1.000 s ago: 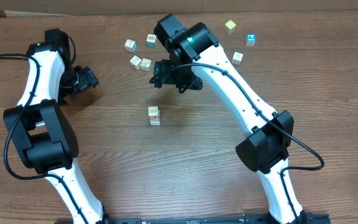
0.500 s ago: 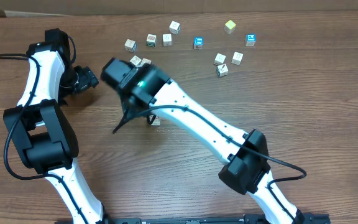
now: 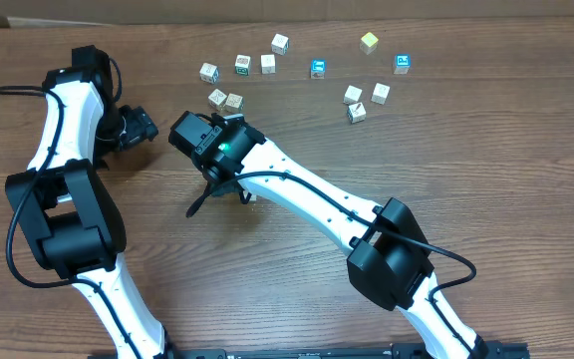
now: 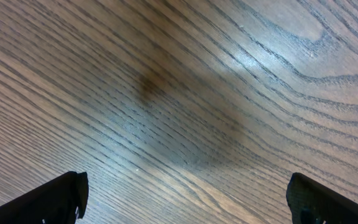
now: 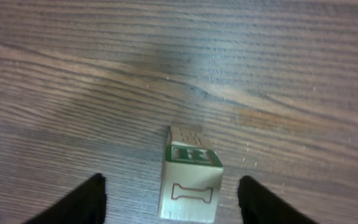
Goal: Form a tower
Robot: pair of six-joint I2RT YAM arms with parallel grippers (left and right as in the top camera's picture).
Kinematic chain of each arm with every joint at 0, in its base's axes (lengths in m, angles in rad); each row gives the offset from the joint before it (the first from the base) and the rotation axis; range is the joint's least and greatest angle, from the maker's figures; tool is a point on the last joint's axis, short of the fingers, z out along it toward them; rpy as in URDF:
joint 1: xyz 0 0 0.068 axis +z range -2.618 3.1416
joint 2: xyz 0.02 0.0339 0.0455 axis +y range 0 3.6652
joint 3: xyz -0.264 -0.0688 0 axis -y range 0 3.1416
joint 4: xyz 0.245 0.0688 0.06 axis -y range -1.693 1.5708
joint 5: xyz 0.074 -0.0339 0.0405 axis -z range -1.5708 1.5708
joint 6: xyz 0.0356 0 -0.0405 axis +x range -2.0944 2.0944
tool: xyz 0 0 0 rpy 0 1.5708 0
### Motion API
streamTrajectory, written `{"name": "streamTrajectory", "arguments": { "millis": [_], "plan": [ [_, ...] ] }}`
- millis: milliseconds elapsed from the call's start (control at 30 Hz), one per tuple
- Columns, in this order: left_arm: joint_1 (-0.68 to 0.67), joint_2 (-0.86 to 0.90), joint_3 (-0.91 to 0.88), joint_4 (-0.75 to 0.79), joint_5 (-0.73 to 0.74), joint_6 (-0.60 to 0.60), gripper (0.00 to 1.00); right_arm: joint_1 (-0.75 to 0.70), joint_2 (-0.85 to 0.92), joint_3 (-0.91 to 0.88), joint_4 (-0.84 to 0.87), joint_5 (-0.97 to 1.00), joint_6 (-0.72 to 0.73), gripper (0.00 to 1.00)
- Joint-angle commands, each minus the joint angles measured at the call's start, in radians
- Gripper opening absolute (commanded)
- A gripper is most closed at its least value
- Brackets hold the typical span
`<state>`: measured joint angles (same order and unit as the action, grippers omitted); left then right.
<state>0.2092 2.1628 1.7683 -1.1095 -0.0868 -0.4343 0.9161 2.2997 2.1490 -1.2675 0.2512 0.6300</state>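
Table point(image 3: 526, 199) was brown wood-look laminate with strong grain and some glare. Right arm point(image 3: 307, 199) had white shells and black joints, base cut off at the near edge. It stretched from near right to mid-table and covered most of the tower from overhead; at most a pale sliver showed beside the wrist.

Right gripper point(image 5: 171, 190) sat over the tower point(image 5: 189, 186), mid-table, a bit left of centre. Its black fingers point(image 5: 79, 202) stood moderately apart, one on each side of the tower. Bare table showed in both gaps and no contact was seen.

Tower was pale raw-wood cubes with square edges, one cube wide. A side face had a green frame with a blocky green mark, maybe an H, blurred. The top face carried a thin outline shaped like a bone or dumbbell. That face showed whole near the bottom of the frame, but the cube count could not be told. A pale wood edge peeked out behind the top cube.

Left gripper point(image 4: 185, 193) was farther out on the left, fingers spread wide and holding nothing. Only the tips showed in the corners, with plain grain below.

Farthest, loose cubes point(image 3: 234, 102) lay scattered along the far side. Most were pale wood, with two blue cubes point(image 3: 318, 68) and one yellow cube point(image 3: 369, 42). Their prints were too small to read.
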Motion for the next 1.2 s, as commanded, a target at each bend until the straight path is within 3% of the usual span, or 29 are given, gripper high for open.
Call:
{"name": "streamTrajectory", "arguments": {
  "millis": [0,533,733,1167],
  "plan": [
    [-0.007,0.012,0.002,0.0,-0.005,0.012,0.99,-0.004,0.003,-0.013,0.023,0.038,0.006,0.6],
    [-0.006,0.012,0.002,0.0,-0.005,0.011,1.0,-0.028,0.003,-0.071,0.032,0.06,0.103,0.59],
    [-0.006,0.012,0.002,0.0,-0.005,0.012,1.0,-0.03,0.003,-0.071,0.034,0.046,0.103,0.4],
    [-0.006,0.012,0.002,0.0,-0.005,0.012,1.0,-0.03,0.003,-0.071,0.049,-0.01,0.104,0.4]
  ]
}}
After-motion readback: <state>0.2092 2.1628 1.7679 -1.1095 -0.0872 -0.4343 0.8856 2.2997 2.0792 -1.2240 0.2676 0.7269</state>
